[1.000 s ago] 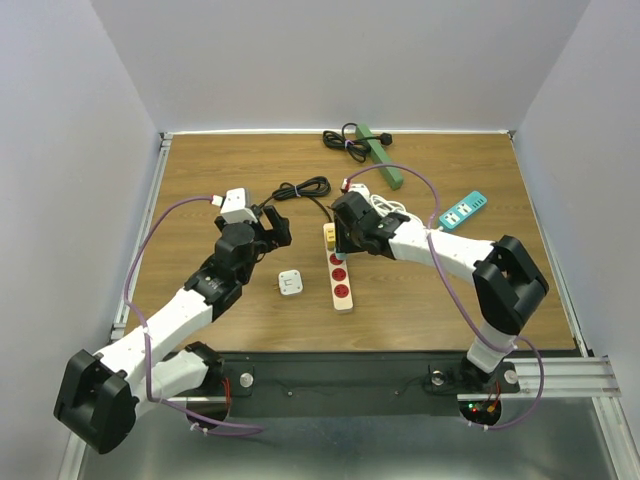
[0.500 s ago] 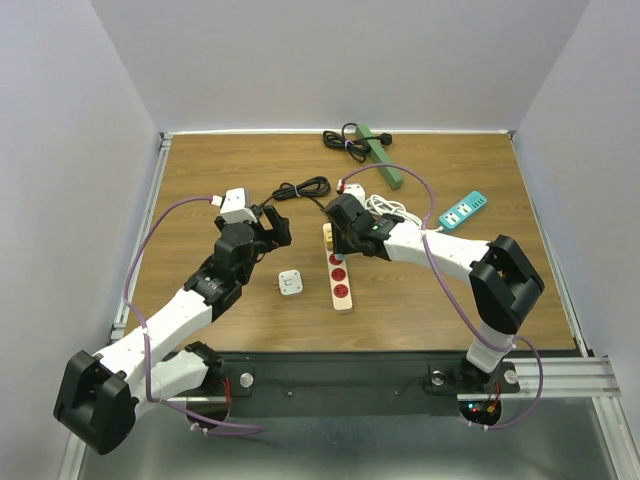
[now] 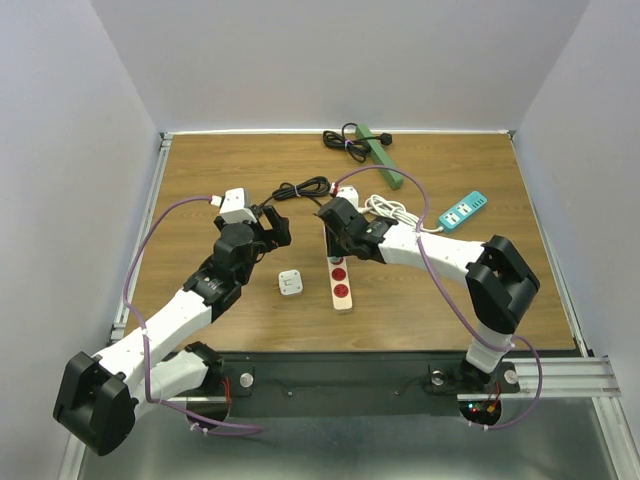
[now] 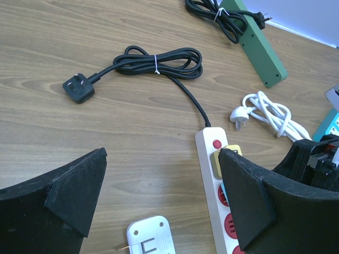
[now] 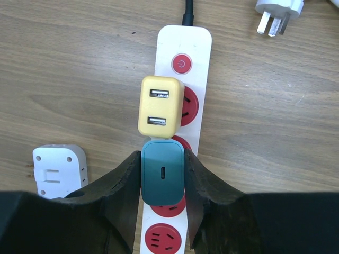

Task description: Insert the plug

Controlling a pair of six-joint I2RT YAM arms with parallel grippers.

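1. Right claw (image 5: 162, 164) clamped on teal charger (image 5: 162, 182), over a socket of the white power strip (image 5: 183, 45), just below the yellow USB adapter (image 5: 158, 106).
2. Left claw (image 4: 162, 174) wide, holding nothing.
3. Seating depth unclear; probably remaining: press home, let go.

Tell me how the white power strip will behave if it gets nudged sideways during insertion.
The white power strip looks rigid, so it would probably slide or pivot whole rather than bend. It lies flat on the smooth wooden table, so it likely skids easily. Its black cord, coiled and tied, looks floppy and probably offers little restraint.
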